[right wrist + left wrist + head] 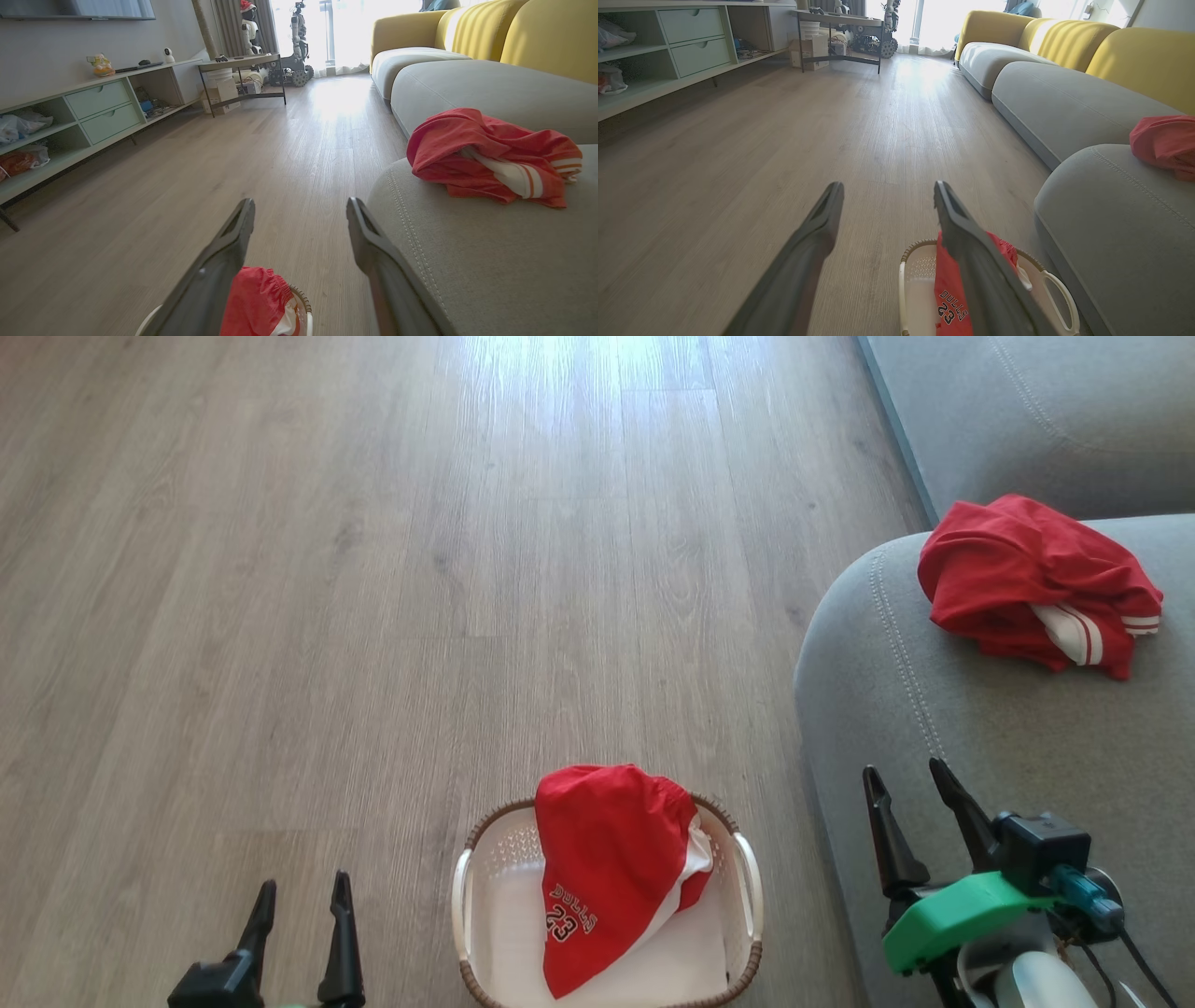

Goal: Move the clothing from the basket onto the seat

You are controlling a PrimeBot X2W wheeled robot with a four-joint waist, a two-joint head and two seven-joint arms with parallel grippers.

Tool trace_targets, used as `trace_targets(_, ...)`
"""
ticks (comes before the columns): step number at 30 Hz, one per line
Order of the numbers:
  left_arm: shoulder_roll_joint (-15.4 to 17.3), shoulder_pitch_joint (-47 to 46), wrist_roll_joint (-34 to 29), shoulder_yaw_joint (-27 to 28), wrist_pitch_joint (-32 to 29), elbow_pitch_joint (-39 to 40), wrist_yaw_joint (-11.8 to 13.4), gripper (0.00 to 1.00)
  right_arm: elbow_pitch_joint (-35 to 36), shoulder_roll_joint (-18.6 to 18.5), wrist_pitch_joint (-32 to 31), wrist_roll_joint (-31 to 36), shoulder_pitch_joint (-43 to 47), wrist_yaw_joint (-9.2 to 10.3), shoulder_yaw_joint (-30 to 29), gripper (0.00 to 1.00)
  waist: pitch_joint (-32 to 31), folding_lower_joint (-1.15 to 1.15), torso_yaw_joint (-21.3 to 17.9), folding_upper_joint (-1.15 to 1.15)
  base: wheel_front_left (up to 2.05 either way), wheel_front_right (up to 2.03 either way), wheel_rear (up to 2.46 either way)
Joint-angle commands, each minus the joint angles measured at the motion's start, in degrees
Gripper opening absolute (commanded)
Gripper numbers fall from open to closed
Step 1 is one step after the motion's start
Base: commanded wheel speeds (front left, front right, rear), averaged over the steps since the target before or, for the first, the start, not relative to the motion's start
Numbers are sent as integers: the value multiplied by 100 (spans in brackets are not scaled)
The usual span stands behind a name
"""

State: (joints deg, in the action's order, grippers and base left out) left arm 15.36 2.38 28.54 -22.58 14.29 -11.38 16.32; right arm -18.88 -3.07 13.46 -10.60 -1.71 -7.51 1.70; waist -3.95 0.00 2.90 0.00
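on the seat [980, 747] lies one garment [1018, 569] — left gripper [304, 887] and right gripper [904, 767] gape empty, bulls garment [607, 859] in the basket [460, 905] probably next.

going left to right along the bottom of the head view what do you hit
left claw → basket with a red garment in it → rounded edge of the grey seat → right claw

Left gripper [304, 884], right gripper [904, 767]: fingers [886, 831] apart.
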Motion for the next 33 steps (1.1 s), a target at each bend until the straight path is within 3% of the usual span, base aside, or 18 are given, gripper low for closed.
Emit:
trace_targets(1, 53, -142, -53, 281, 71, 126, -33, 100, 195, 19, 77, -35, -154, 2, 99, 100, -7, 0, 0, 0, 0, 0, 0)
trace_targets(22, 10, -156, -99, 274, 71, 78, -81, 100, 236, 19, 95, -22, -172, 2, 33, 100, 133, 0, -10, 0, 0, 0, 0)
trace_targets(33, -27, -603, -254, -55, -97, -74, -256, 100, 506, 19, 120, 75, -424, 2, -83, 100, 661, 0, -119, 0, 0, 0, 0)
